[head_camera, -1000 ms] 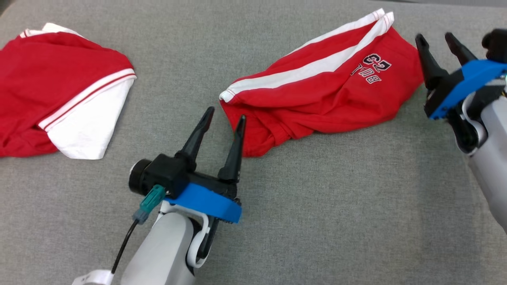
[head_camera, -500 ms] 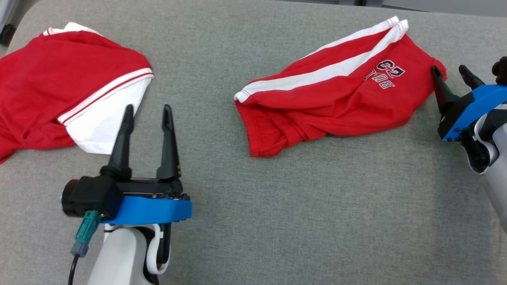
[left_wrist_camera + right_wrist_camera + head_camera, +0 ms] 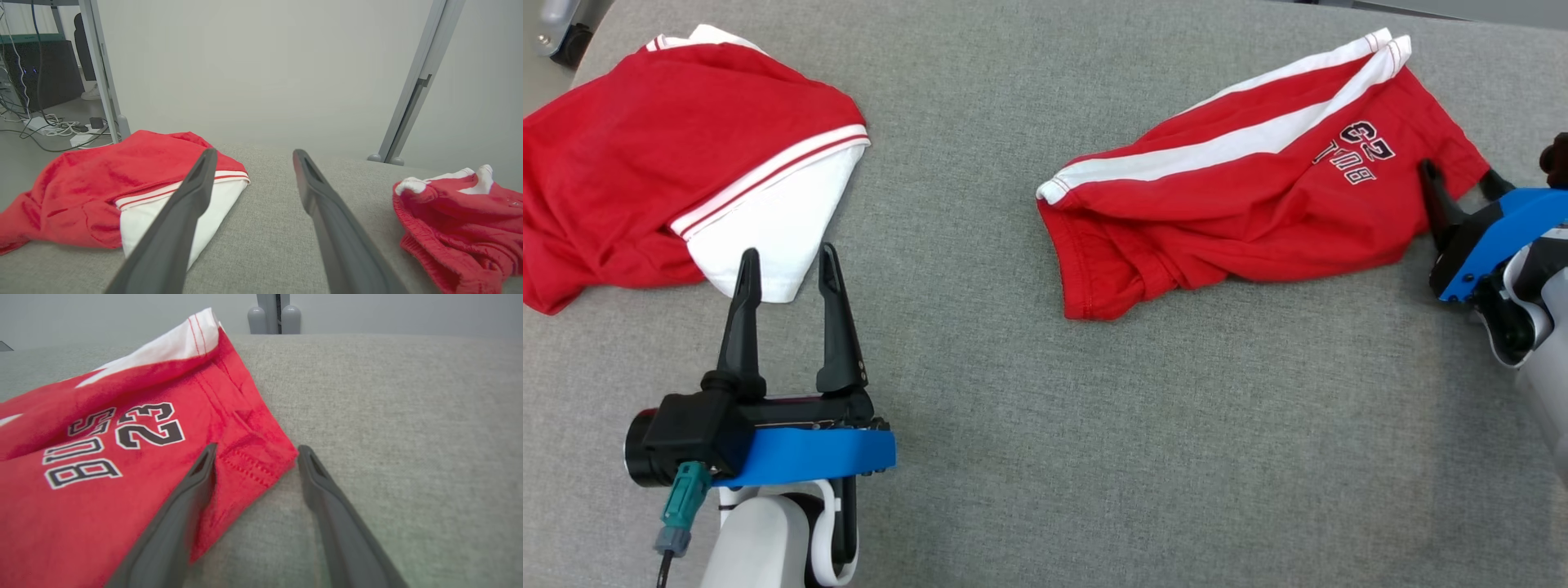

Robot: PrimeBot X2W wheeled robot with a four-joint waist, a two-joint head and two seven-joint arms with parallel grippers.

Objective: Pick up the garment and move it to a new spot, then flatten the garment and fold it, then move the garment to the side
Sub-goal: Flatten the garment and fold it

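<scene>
Grey woven fabric covers the counter (image 3: 1094, 449), and most of it lies bare: a broad strip runs between the two garments, and a wider stretch lies on the near side. Its far-left corner rounds off, with a metal frame post (image 3: 102, 73) and loose cables (image 3: 53, 126) on the floor beyond.

We see the red shorts (image 3: 1241, 212) lying crumpled on the right half, white side stripes towards the far edge. The right gripper (image 3: 1458, 171) is at their right-hand corner with its fingers spread. In the right wrist view the hemmed corner (image 3: 261, 461) sits between the two fingers, with one finger (image 3: 179, 510) over the red cloth, and nothing is pinched. We cannot tell whether that finger presses the cloth.

The left gripper (image 3: 788, 255) stands well apart from the shorts with its fingers spread and empty. It points at the white panel of a red-and-white top (image 3: 686, 163) on the left half, and the tips do not touch it.

The top's left side is cut off in the head view, as is the right arm. Dark lettering on the shorts is creased, and we read only "23" (image 3: 149, 426) and the "B" that starts a word.
</scene>
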